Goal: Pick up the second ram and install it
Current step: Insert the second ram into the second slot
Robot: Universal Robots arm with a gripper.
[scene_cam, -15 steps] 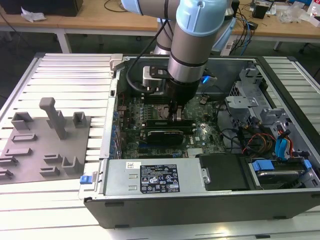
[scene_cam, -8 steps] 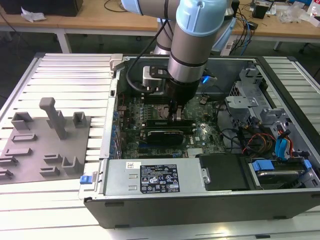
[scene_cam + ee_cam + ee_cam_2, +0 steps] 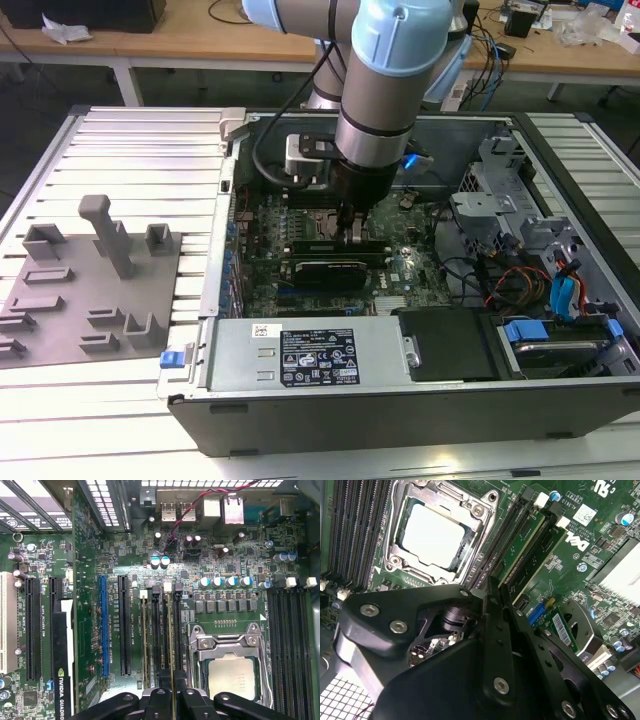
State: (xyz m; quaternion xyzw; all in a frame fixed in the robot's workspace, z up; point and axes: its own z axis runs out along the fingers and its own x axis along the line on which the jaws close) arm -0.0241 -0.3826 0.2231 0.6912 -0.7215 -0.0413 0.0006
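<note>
Second ram [image 3: 171,645] stands edge-on in its motherboard slot [image 3: 176,635], clamped by the vertical arm's closed jaws

Printed labels sit on the power supply [image 3: 318,366] and the motherboard [image 3: 570,565].

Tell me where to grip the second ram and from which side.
Grip the second ram by its top long edge, from straight above, pinching its two flat faces. It stands on edge beside the CPU socket, with neighbouring slots close alongside. The gripper is closed there.
</note>
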